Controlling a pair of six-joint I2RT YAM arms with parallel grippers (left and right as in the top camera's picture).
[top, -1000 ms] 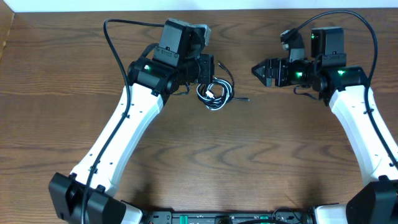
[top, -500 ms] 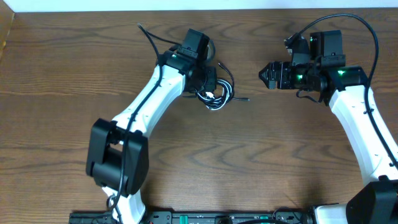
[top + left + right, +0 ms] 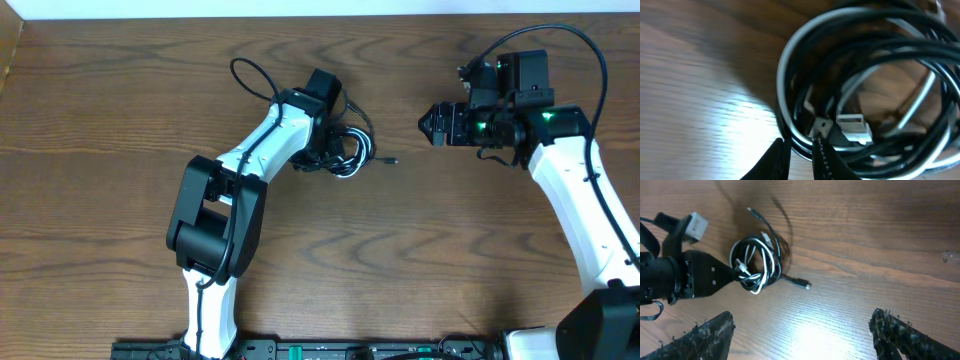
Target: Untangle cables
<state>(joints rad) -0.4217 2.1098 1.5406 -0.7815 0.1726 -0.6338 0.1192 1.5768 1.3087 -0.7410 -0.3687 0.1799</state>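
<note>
The cables point(image 3: 350, 152) lie as one small coil of black and white cord at the table's far middle. They fill the left wrist view point(image 3: 865, 75), where a silver USB plug point(image 3: 854, 125) sits inside the loops. My left gripper point(image 3: 799, 146) is nearly closed, and its fingertips are slightly parted at the coil's left edge; the right wrist view point(image 3: 736, 273) shows this too. A black tail with a small plug point(image 3: 394, 160) trails right of the coil. My right gripper point(image 3: 428, 122) is wide open and empty, apart to the right of the coil.
The left arm's thick black wire point(image 3: 250, 75) loops over the table left of the coil. A second thin black tail point(image 3: 762, 222) runs from the coil toward the far edge. The table's far edge point(image 3: 320, 14) is close behind.
My left arm has swung and turned, bringing its gripper onto the coil's left edge; the coil has shifted slightly. The right arm has barely moved.
</note>
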